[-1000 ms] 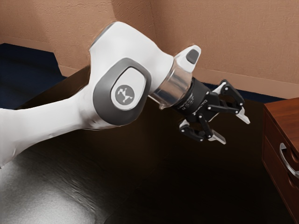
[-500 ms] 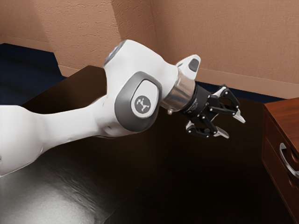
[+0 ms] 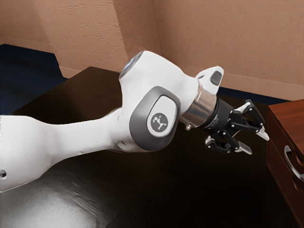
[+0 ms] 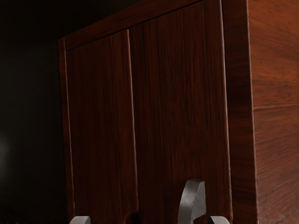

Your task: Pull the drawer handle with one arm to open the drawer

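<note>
The end effector (image 3: 254, 143) hangs open and empty near the drawer (image 3: 278, 165) at the exterior view's right edge, so it should straddle the metal handle (image 3: 293, 162) squarely, close firmly, then pull straight out.

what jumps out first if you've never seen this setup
The big white arm comes in from the exterior view's left, its black fingers open, just short of the reddish wooden drawer cabinet at that view's right edge. On that cabinet's front, a curved metal handle is untouched.
</note>
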Robot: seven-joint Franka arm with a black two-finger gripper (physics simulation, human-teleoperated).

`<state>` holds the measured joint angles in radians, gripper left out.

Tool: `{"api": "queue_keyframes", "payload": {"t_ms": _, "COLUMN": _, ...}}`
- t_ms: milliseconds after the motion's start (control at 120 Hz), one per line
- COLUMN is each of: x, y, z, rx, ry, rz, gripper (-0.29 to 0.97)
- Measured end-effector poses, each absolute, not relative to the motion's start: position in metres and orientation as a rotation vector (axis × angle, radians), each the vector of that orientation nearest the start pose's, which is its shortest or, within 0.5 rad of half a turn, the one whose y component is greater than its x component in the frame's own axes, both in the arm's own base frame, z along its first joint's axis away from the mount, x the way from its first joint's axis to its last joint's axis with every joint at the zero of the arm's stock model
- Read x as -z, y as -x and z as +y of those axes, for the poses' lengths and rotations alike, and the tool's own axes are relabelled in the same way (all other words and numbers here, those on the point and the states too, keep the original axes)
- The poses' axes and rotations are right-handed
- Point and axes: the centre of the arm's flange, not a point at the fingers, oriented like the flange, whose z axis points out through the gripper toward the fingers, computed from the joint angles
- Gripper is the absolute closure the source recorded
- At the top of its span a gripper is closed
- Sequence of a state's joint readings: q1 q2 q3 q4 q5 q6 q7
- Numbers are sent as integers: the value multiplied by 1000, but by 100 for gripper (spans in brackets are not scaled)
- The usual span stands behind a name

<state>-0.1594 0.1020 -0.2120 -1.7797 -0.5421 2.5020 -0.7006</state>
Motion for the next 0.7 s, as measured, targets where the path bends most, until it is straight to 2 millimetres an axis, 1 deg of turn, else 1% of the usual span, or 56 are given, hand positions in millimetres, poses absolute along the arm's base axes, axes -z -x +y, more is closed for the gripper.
{"api": "queue_keyframes", "payload": {"t_ms": 142, "x": -558, "y": -597, "z": -232, "rx": -337, "ry": -2261, "rz": 788, "gripper": 41}}
{"api": "queue_keyframes", "payload": {"t_ms": 208, "x": -552, "y": -596, "z": -241, "rx": -323, "ry": -2263, "rz": 776, "gripper": 42}}
{"api": "queue_keyframes", "payload": {"t_ms": 317, "x": -549, "y": -594, "z": -253, "rx": -312, "ry": -2267, "rz": 753, "gripper": 44}}
{"api": "queue_keyframes", "payload": {"t_ms": 500, "x": -541, "y": -596, "z": -255, "rx": -295, "ry": -2254, "rz": 761, "gripper": 46}}
{"api": "queue_keyframes", "payload": {"t_ms": 700, "x": -543, "y": -592, "z": -269, "rx": -297, "ry": -2262, "rz": 724, "gripper": 49}}
